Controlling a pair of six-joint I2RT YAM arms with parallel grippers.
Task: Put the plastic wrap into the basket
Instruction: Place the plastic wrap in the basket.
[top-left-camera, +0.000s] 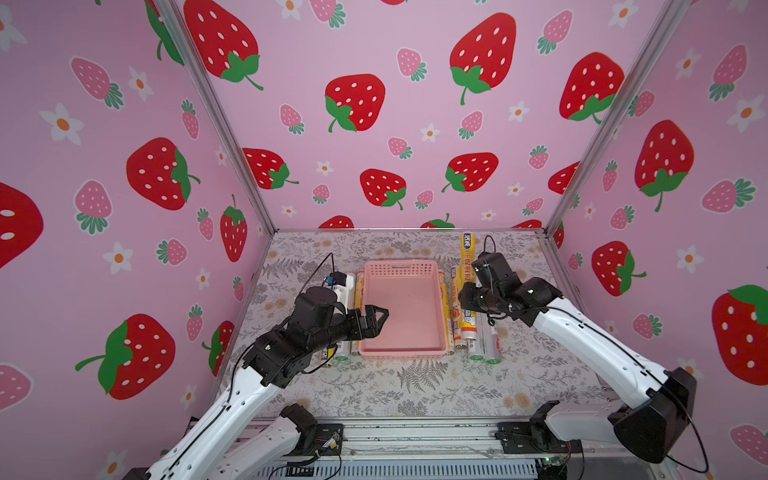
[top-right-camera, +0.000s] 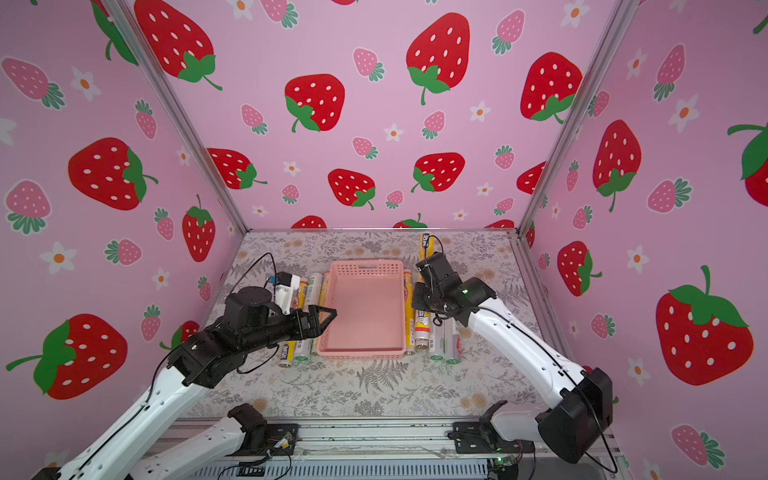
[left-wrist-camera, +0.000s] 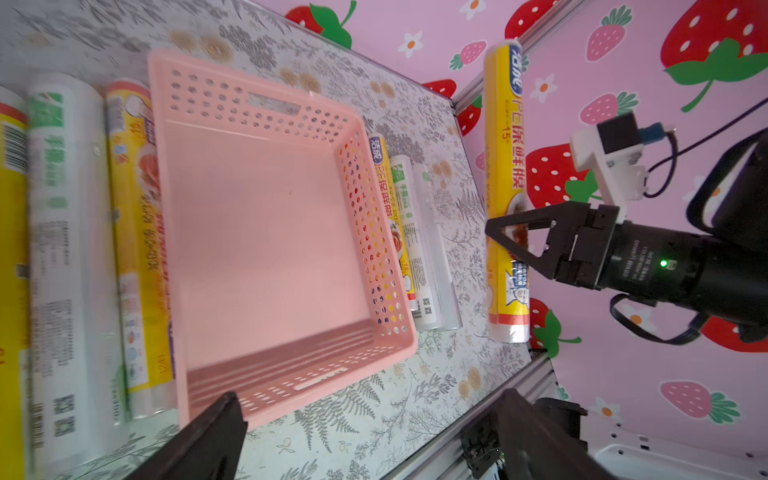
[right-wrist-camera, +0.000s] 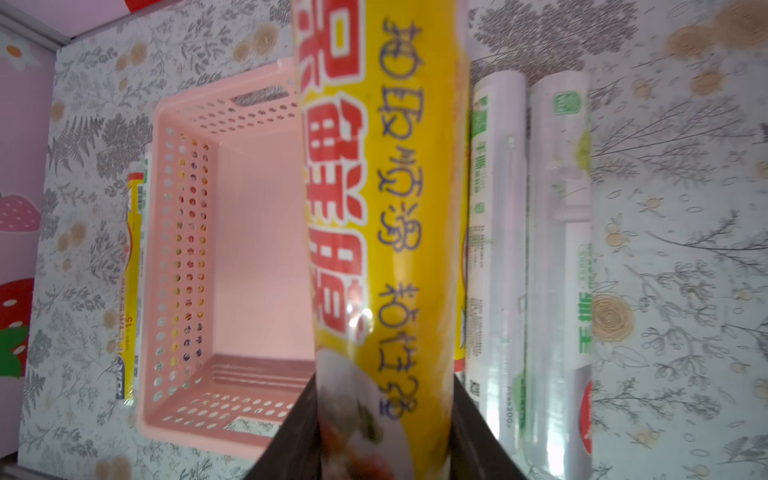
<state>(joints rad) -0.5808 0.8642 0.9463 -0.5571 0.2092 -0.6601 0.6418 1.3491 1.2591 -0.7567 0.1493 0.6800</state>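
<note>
Yellow roll of plastic wrap (left-wrist-camera: 505, 137) gripped beside the pink basket (top-left-camera: 403, 355).
My right gripper (left-wrist-camera: 505, 245) pinched the roll partway along its length and held it above the floral table (top-left-camera: 415, 386), just off the basket's right long side. My left gripper (top-left-camera: 380, 320) hung over the basket's left edge, jaws spread wide. The other rolls (right-wrist-camera: 494, 249), some yellow and some white with green labels, lay on the table along both long sides of the basket.

yellow roll (right-wrist-camera: 382, 208): ends cropped (right wrist) | left rolls (left-wrist-camera: 70, 249): blurred
</note>
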